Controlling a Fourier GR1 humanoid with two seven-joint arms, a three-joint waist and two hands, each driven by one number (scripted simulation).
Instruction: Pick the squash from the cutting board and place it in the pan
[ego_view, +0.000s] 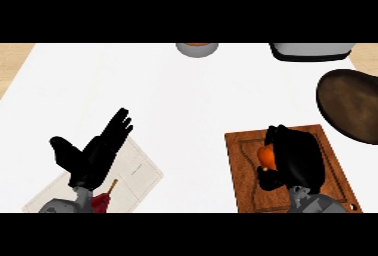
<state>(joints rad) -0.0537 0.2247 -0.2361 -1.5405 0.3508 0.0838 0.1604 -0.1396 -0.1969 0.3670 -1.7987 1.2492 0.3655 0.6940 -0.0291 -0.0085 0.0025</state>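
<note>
Curling round the squash (266, 156) on the cutting board (247, 170), right hand (295, 157); pan (351, 102) just beyond.

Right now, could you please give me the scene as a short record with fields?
squash: orange, on the cutting board, mostly hidden by the hand
right hand: curled round the squash
left hand: open, fingers straight, resting at lower left
pan: dark, at the right edge, beyond the board, holding nothing visible
task: squash not yet in pan

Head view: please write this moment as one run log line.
right hand: curled on squash | over cutting board | pan: no squash | left hand: open, resting
</note>
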